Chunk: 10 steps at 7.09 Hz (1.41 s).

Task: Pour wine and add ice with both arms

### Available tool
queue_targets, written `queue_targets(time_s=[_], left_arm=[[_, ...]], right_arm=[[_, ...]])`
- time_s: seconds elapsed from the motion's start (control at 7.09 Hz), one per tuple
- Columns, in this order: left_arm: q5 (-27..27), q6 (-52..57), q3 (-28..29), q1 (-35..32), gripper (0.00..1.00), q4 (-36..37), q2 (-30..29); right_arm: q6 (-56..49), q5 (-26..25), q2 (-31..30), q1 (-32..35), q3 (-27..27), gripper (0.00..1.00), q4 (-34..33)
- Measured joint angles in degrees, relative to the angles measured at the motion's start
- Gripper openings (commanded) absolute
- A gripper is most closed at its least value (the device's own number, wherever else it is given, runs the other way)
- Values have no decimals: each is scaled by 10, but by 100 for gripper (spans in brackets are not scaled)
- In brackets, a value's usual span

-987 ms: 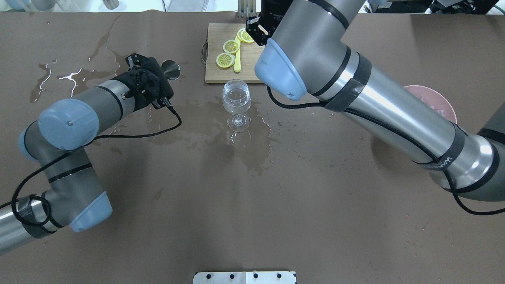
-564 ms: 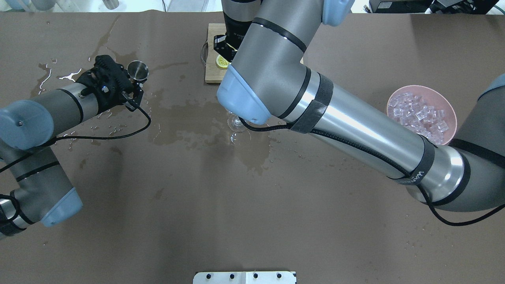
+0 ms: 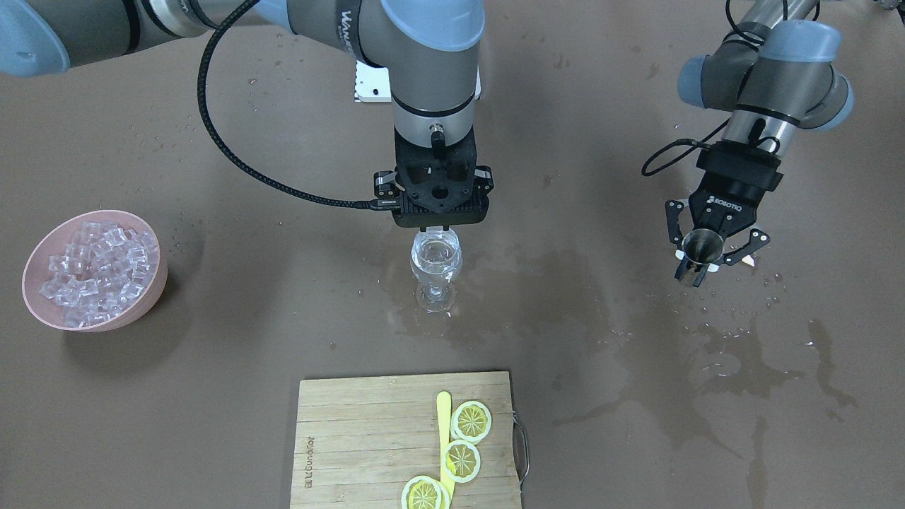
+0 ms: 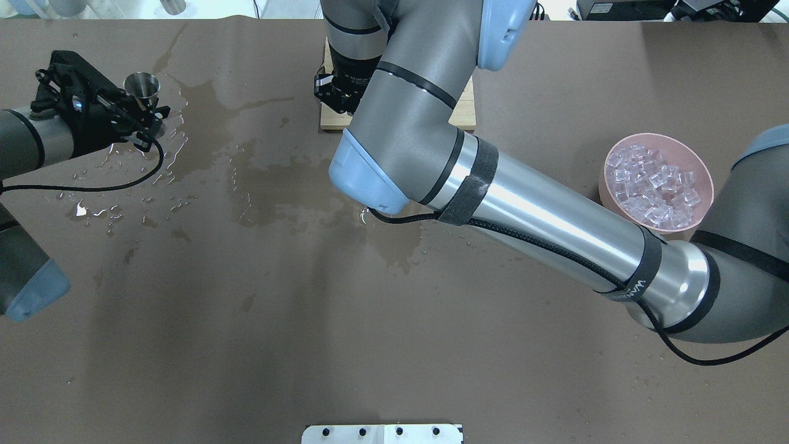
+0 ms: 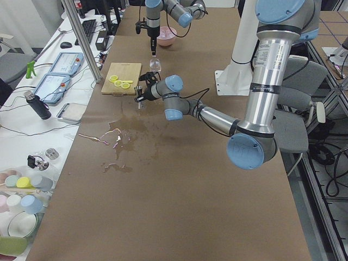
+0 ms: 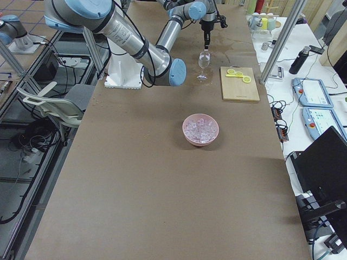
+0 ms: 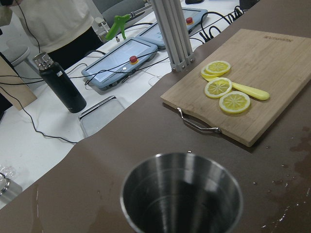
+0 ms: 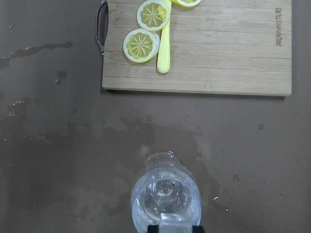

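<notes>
My right gripper point(image 3: 437, 227) hangs straight over the wine glass point(image 3: 436, 265) at the table's middle. It is shut on a small clear ice cube point(image 8: 171, 222), seen between its fingertips in the right wrist view. The glass point(image 8: 165, 191) stands upright and holds clear liquid. The right arm hides it in the overhead view. My left gripper point(image 3: 703, 258) is shut on a small steel measuring cup point(image 3: 702, 242), held upright far out on the left point(image 4: 140, 83). The cup's inside point(image 7: 181, 199) looks dark. A pink bowl point(image 3: 145, 297) of ice cubes point(image 3: 88, 265) sits on the right side point(image 4: 603, 185).
A wooden cutting board point(image 3: 353, 438) with lemon slices point(image 3: 463, 438) and a yellow knife lies beyond the glass point(image 8: 233, 53). Wet patches and drops cover the brown table around the glass and under the left gripper point(image 4: 185, 142). A white stand base point(image 4: 382, 433) is at the near edge.
My left arm has swung left with the steel cup, away from the glass. My right arm has moved from the ice bowl's side of the glass to directly above it.
</notes>
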Motion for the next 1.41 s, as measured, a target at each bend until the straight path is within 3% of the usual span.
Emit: queue_targets(time_s=[0.42, 0.85, 0.99, 1.13, 1.27, 1.41], left_arm=[[48, -98, 110, -15, 0, -168, 23], [56, -162, 158, -29, 0, -201, 29], [56, -185, 184, -29, 0, -223, 29], [56, -197, 210, -29, 0, -250, 29], [56, -201, 224, -29, 0, -265, 28], [57, -202, 232, -29, 0, -272, 28]], right_arm=[[-2, -4, -2, 0, -9, 15, 14], [-2, -14, -3, -4, -27, 17, 39], [-2, -17, -5, -6, -28, 27, 40], [-1, -18, -7, -7, -28, 71, 41], [0, -18, -7, -8, -28, 88, 41], [1, -19, -6, -8, -28, 88, 41]])
